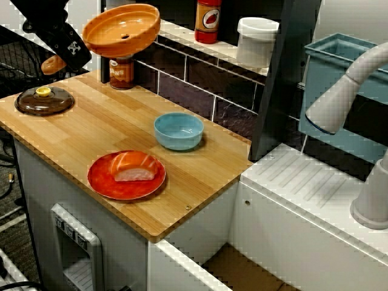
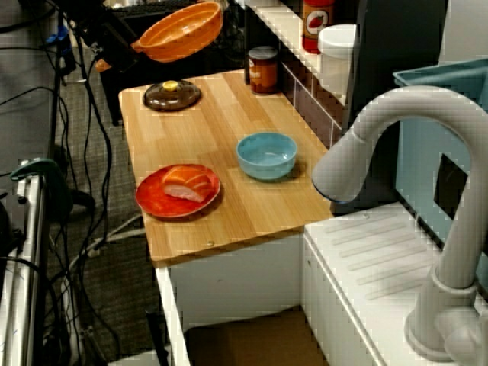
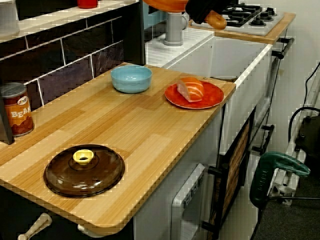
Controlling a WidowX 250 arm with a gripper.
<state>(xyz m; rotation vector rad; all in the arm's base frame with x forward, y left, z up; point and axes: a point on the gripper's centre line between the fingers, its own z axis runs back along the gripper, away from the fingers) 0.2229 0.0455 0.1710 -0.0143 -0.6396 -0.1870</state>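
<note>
My black gripper (image 1: 71, 48) is shut on the tan handle (image 1: 53, 64) of an orange pan (image 1: 121, 27) and holds it tilted in the air. The pan hangs over the counter's back left corner, above a can of beans (image 1: 122, 71). In the side view, the gripper (image 2: 120, 46) and the pan (image 2: 179, 30) hang above and behind a brown lid with a yellow knob (image 2: 172, 94). The low view along the counter shows only the pan's edge (image 3: 165, 4) and the gripper (image 3: 200, 10) at the top of the frame.
On the wooden counter (image 1: 91, 130) stand a blue bowl (image 1: 178, 130) and a red plate (image 1: 100, 180) with a salmon sushi piece (image 1: 134, 167). A red bottle (image 1: 207, 20) and a white tub (image 1: 257, 41) sit on the back shelf. A grey tap (image 1: 345, 91) and a teal rack (image 1: 336, 66) are at the right.
</note>
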